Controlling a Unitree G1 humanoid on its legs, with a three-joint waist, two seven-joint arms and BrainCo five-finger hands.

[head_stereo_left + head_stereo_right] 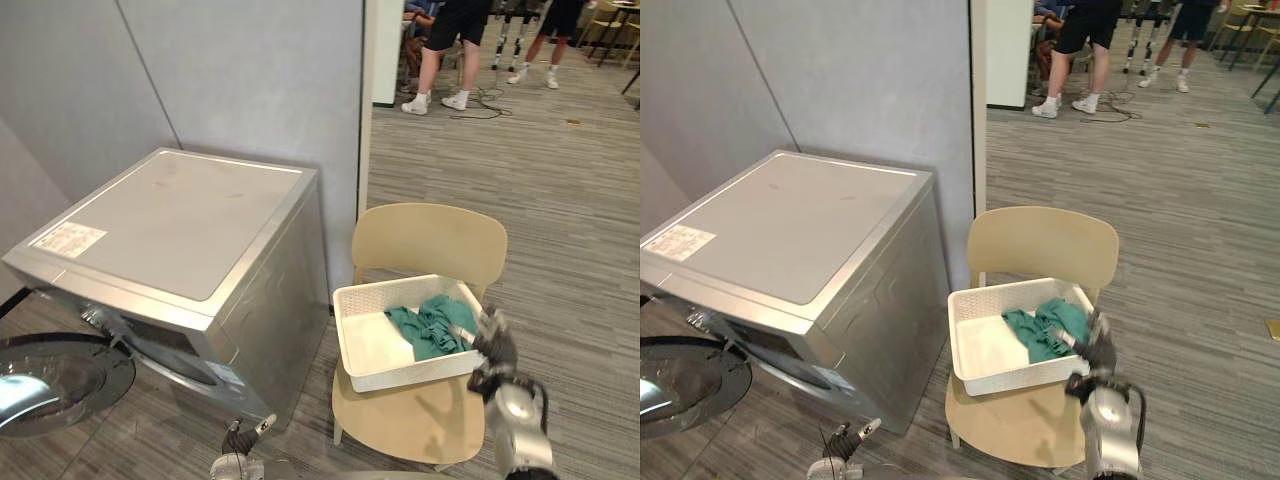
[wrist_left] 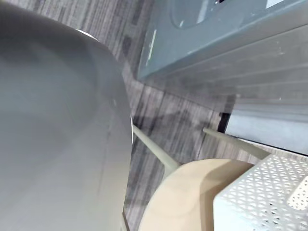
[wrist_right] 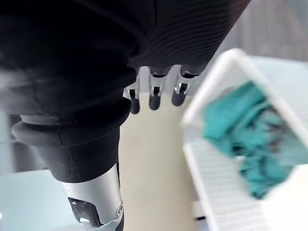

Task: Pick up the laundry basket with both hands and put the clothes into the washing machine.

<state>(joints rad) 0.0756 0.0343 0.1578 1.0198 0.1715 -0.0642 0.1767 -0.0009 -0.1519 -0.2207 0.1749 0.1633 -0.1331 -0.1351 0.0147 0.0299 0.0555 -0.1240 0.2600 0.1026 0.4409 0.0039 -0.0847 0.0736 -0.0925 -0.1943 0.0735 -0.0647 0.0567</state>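
1. Washing machine (image 1: 180, 230): silver, left centre of the eye views, round door (image 1: 55, 385) swung open at lower left. A grey partition wall (image 1: 250, 80) stands behind it.
2. Chair (image 1: 430, 240): beige, just right of the machine. The left wrist view adds its pale legs (image 2: 154, 151) and seat edge.
3. Laundry basket (image 1: 410, 372): white, resting on the chair seat. Its perforated wall is seen close in the left wrist view.
4. Clothes (image 1: 432, 325): green, heaped in the basket's right half.
5. Right hand (image 1: 495, 350): at the basket's right rim. The right wrist view shows its fingers (image 3: 154, 98) extended beside the rim, grasping nothing.
6. Left hand (image 1: 240, 442): bottom edge, below the machine; fingers spread open.
7. People's legs (image 1: 445, 50): upper right, well apart.
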